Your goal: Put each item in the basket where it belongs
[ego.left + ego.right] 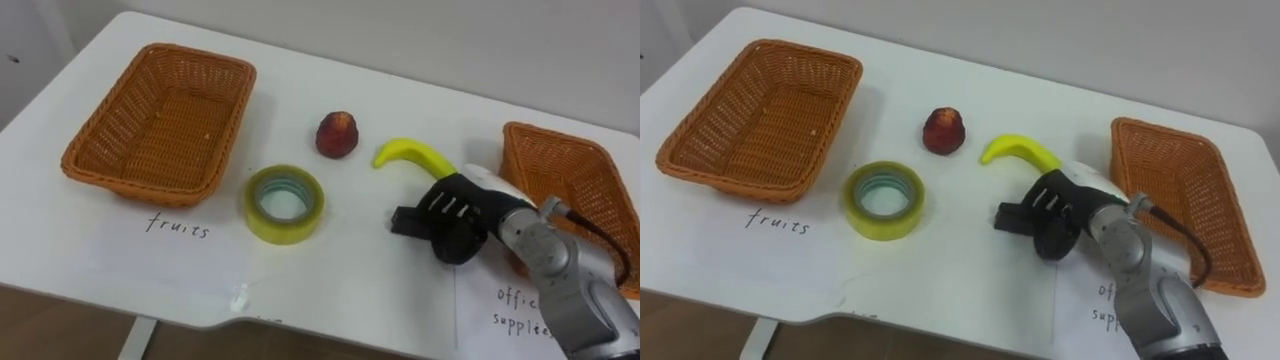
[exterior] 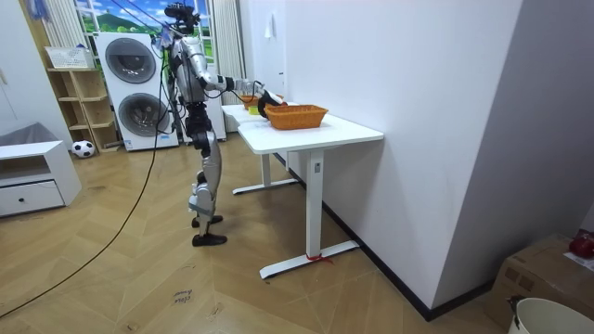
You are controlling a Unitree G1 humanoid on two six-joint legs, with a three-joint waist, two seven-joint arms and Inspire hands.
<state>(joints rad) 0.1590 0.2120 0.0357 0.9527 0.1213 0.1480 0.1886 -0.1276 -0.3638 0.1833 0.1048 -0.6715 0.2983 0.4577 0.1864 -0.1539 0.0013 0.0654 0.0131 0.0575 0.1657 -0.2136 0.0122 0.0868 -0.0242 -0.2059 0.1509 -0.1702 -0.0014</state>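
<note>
A yellow banana (image 1: 412,153) lies right of the table's middle, and its right end runs up against the top of my right hand (image 1: 455,215). That hand is down on the table just in front of the banana, fingers loosely bent and nothing between them. Left of the banana sits a red fruit (image 1: 338,134), and nearer to me a yellow tape roll (image 1: 285,203) lies flat. The wicker basket (image 1: 100,160) at the left, marked for fruits, is empty. A second wicker basket (image 1: 590,175), for office supplies, stands at the right edge.
A white table (image 1: 340,270) carries everything, with handwritten paper labels (image 1: 178,225) in front of each basket. In the room view I stand at the table's long side, with washing machines (image 2: 130,88) behind me and a wall along the far side.
</note>
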